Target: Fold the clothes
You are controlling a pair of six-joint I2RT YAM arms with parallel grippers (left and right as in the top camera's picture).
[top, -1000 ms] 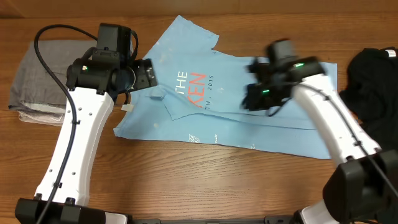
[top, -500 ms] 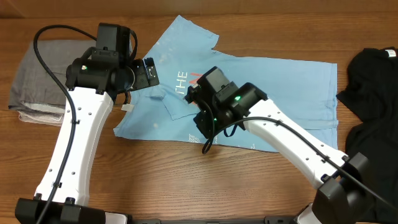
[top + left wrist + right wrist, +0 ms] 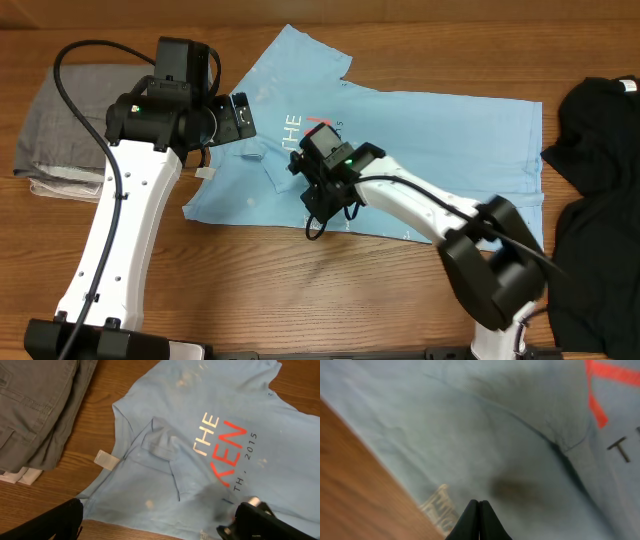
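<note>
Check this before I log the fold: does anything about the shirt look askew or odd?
Yes. The T-shirt lies slanted on the table, not spread flat: a crumpled flap is doubled over beside the lettering, and the white neck label sticks out past its edge.

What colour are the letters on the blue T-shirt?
The letters are white and coral-red on the light blue T-shirt. The left wrist view shows them best.

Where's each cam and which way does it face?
Overhead: above the table, straight down on the T-shirt; both arms, left gripper and right gripper show.
Left wrist: over the collar end, angled down; own finger lower left.
Right wrist: close over the T-shirt; own shut fingertips at bottom.
Shared: overhead and left wrist both show the grey clothes.
</note>
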